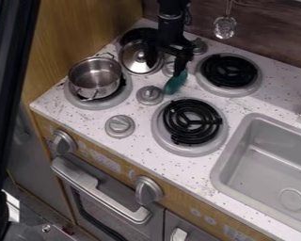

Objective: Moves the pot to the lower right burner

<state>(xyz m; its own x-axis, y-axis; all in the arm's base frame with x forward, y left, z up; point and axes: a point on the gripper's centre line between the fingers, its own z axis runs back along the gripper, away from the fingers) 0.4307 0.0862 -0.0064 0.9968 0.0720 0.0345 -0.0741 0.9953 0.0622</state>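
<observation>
Your black two-finger gripper (167,58) hangs right of the round silver metal pot (95,79): fingers spread, no grip on anything.

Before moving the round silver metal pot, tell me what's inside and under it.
The pot looks empty. Under it, a round grey burner pan and some black coil show; the rest is covered.

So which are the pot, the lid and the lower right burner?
Pot (95,79): camera view, on its inside.
Lid (133,60): camera view, beside its knob.
Lower right burner (193,122): camera view, middle of its coil.
</observation>
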